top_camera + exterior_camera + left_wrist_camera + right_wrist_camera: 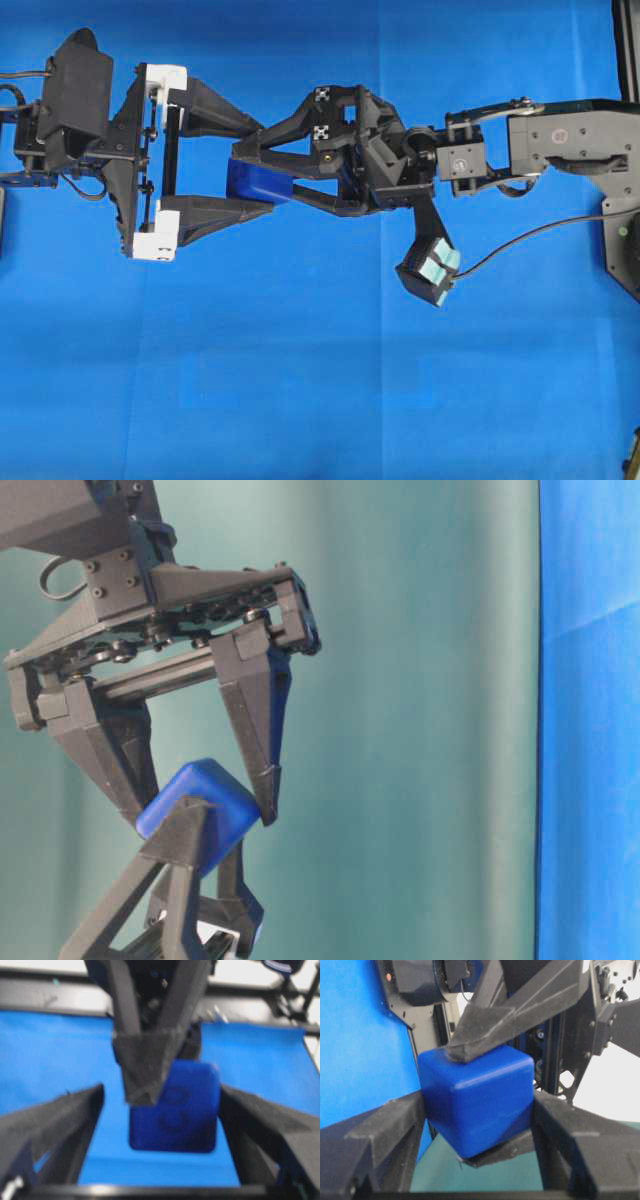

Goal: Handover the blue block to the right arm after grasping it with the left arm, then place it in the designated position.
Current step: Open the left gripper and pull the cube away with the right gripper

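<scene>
Hanging mid-air over the blue cloth (300,380) between both claws, the blue block (252,181) sitting pinched in the right arm's gripper (262,172), the left arm's gripper (258,165) spreading wide around it, fingers (215,212) seemingly apart from its faces.

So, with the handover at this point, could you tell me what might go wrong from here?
1. The right gripper holds the blue block only by its pointed fingertips, on a tilted cube; it may twist or slip out.
2. The left gripper stands open but its fingers flank the block closely, so pulling back could clip it.
3. The handover is in mid-air above the blue cloth; a dropped block could roll away.
</scene>
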